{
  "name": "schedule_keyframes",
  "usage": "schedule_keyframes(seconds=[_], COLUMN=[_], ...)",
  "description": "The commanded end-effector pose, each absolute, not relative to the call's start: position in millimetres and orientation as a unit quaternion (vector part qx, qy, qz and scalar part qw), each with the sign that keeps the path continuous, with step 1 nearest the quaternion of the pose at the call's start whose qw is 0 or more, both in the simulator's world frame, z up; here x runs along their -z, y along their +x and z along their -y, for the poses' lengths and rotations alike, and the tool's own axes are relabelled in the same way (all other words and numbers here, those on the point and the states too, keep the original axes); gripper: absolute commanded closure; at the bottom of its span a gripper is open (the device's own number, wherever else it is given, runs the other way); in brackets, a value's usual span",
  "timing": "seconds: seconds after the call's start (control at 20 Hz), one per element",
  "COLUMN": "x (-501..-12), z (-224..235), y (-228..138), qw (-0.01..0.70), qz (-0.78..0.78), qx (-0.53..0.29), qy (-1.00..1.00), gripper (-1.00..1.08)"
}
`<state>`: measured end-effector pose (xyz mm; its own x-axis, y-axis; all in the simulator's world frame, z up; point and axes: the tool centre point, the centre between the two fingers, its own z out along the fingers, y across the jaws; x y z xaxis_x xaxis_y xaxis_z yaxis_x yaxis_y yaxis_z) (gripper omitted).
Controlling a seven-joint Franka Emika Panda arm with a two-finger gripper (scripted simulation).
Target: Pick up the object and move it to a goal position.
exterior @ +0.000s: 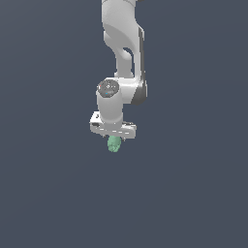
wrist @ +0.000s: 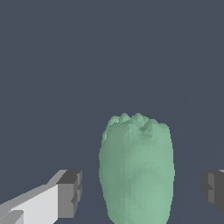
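Both jaws apart w/ green blob (wrist: pixel 136 170) btwn, untouched.

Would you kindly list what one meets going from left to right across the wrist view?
One tool finger with its dark pad → open gap → the mint-green blob → open gap → the other dark pad.

The exterior view looks down from afar; the wrist view sits close, both sharing the object (exterior: pixel 114 144) (wrist: pixel 136 170)
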<state>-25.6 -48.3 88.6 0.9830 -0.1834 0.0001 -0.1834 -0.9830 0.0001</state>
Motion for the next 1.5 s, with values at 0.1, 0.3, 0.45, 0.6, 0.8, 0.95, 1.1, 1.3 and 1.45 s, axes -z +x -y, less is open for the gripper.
schedule_keyframes(seconds=[0.1,0.3,0.45,0.6,0.8,0.95,1.1,1.3,1.45], x=[-71.2,-66.9,-66.9,-66.9,-66.9,-68.7,-73.6,-86.8,-102.0], z=[48.7,48.6,48.6,48.6,48.6,47.9,44.4,34.8,23.8], y=[-26.1,-25.3,-25.3,-25.3,-25.3,-25.3,-26.4,-29.3,-32.6], qw=[0.000,0.000,0.000,0.000,0.000,0.000,0.000,0.000,0.000], qz=[0.093,0.093,0.093,0.093,0.093,0.093,0.093,0.093,0.093], qx=[0.000,0.000,0.000,0.000,0.000,0.000,0.000,0.000,0.000], qy=[0.996,0.996,0.996,0.996,0.996,0.996,0.996,0.996,0.996], gripper=[-0.92,-0.92,1.08,1.08,1.08,1.08,1.08,1.08,1.08])
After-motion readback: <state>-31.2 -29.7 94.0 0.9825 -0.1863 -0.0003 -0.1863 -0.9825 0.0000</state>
